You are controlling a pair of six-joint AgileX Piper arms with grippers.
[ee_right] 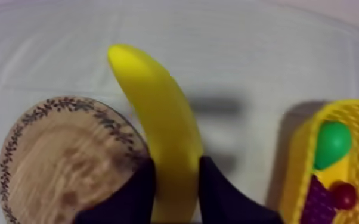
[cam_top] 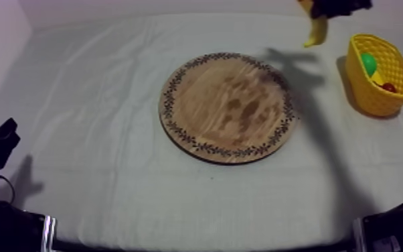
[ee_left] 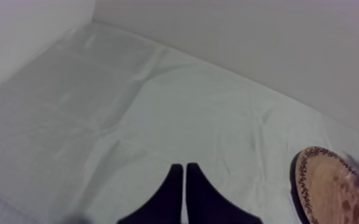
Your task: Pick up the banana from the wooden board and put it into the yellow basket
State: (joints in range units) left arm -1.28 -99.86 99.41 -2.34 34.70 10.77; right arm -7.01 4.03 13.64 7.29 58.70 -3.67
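Right wrist view has the right gripper (ee_right: 176, 173) closed round the lower part of the banana (ee_right: 158, 113), one black finger pressed to each side, with nothing else in its hold. The fruit hangs in the air near the far edge of the desk. It is clear of the wooden board (cam_top: 227, 107) and not yet over the yellow basket (cam_top: 370, 97), which stands by the desk's right edge toward the far corner.

The step in hand looks like the carry to the basket. It would go best if the arm travels on toward the right edge until the banana is wholly above the basket's opening. It should then lower the banana with its length along the basket's longer side and let go close to the contents. A green toy fruit (ee_right: 332, 143), a small red fruit (ee_right: 344, 195) and purple grapes (ee_right: 319, 205) already lie inside, so a high drop could bounce out.

The banana is smooth, plain bright yellow, gently curved and tapering to a blunt tip.

The left gripper (ee_left: 185, 179) rests by the near left corner, its fingers together and holding nothing.
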